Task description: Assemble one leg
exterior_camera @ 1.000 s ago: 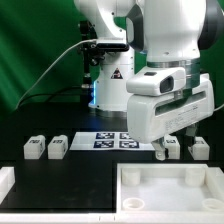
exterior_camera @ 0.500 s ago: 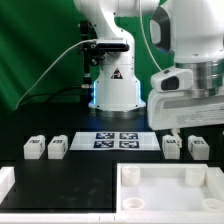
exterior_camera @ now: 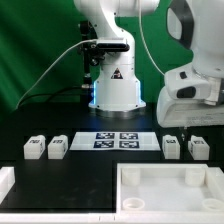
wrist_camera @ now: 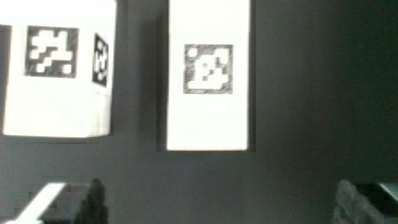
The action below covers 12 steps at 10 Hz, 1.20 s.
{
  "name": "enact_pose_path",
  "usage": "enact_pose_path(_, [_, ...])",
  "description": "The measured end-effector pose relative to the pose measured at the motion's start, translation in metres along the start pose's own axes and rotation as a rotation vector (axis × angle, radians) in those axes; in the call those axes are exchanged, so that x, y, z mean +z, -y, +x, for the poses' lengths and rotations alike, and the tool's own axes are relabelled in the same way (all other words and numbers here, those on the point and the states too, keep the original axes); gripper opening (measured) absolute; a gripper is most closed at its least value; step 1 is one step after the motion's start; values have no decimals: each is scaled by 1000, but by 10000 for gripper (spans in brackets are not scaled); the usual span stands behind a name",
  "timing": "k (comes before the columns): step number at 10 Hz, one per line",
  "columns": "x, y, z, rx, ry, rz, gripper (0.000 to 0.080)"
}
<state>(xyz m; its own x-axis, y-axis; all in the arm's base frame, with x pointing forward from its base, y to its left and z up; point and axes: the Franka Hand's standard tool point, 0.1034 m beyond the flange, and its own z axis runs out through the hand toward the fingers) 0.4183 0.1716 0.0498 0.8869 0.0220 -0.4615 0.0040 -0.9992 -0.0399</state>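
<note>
Four small white legs lie in a row on the black table: two at the exterior view's left (exterior_camera: 33, 148) (exterior_camera: 57, 148) and two at its right (exterior_camera: 170, 146) (exterior_camera: 198, 147). My gripper (exterior_camera: 189, 131) hangs just above the right pair, touching neither. In the wrist view two legs lie side by side with their marker tags up, one (wrist_camera: 210, 75) nearer the middle and one (wrist_camera: 57, 70) at the edge. My gripper (wrist_camera: 222, 203) is open and empty, its dark fingertips (wrist_camera: 71, 200) wide apart above the table.
The marker board (exterior_camera: 118, 140) lies between the two pairs of legs. A large white square tray-like part (exterior_camera: 128, 178) with corner sockets sits at the front right. Another white part (exterior_camera: 5, 181) shows at the front left edge.
The arm has swung toward the exterior view's right, staying above the right pair of legs. The legs have not moved.
</note>
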Motion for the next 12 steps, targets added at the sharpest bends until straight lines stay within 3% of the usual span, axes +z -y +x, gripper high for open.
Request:
enact_pose_path(1, [-1,2,-3,-4,117,-13,649])
enact_pose_path(2, [2,3,3,-12,152,-11,649])
enact_pose_path(4, [5,-2,-6,-10,364,-30,649])
enact_pose_path(7, [9,0,1,-5,393,-29,649])
enact_pose_path(12, [47,3,-15,3,433,-48,649])
